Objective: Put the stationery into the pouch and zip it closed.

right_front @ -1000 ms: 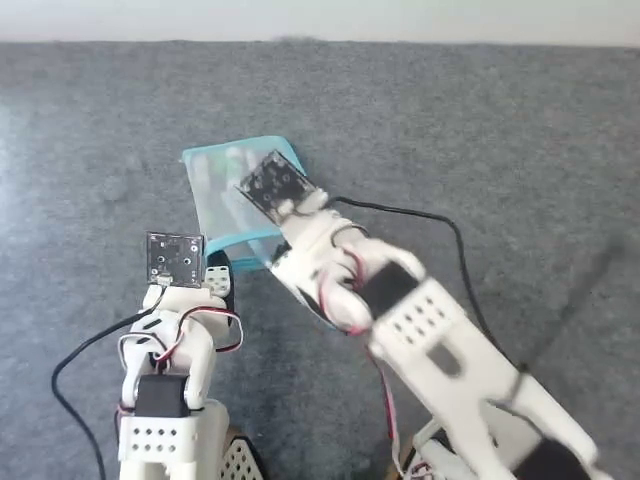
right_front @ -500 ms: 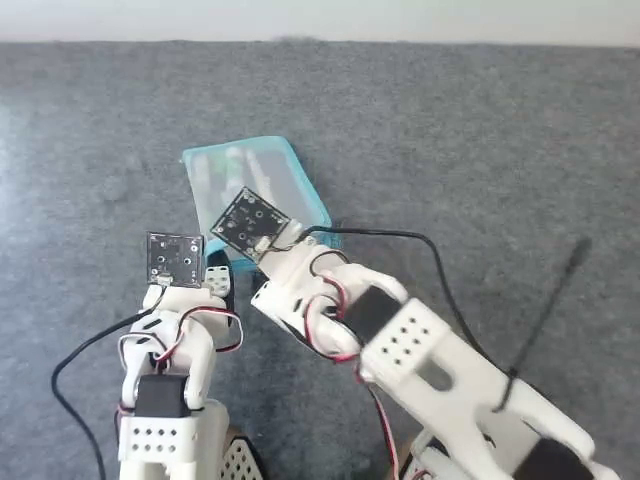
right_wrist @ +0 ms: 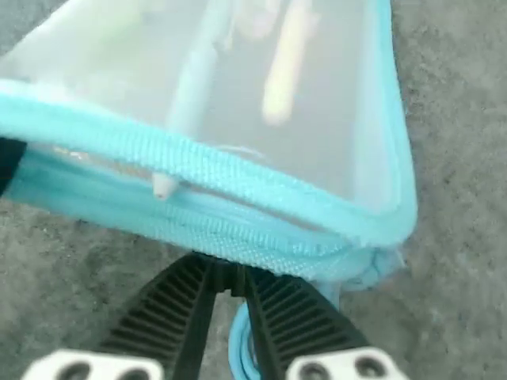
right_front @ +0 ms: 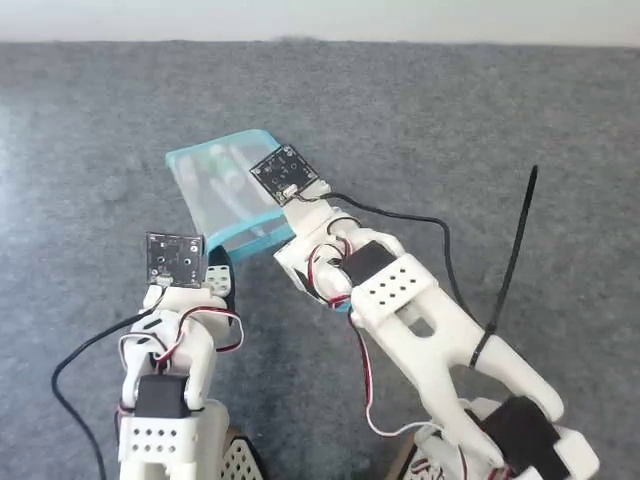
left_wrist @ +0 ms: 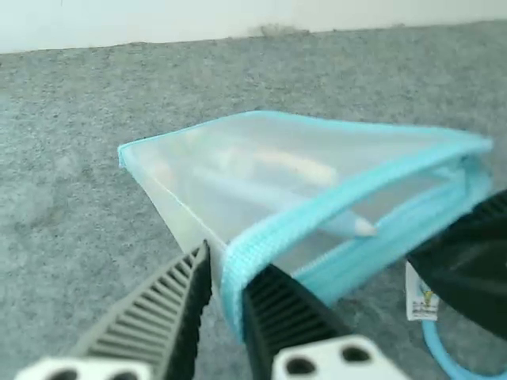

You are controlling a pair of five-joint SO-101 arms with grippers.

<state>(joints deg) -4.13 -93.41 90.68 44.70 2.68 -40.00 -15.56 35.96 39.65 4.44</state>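
Inside pouch, stationery faint; right claw pinch-point hidden.

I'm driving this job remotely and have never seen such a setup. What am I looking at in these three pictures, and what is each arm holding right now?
These are two small robot arms standing side by side at a table with a grey, fabric-like top. One picture looks down from a fixed camera. The other two come from a camera on each arm's wrist, looking along its fingers. On the table is a clear pouch with blue zip trim and pens inside. The left gripper is shut on the pouch's zip edge at one end. The right gripper is shut at the zip edge toward the other end, next to a blue loop.
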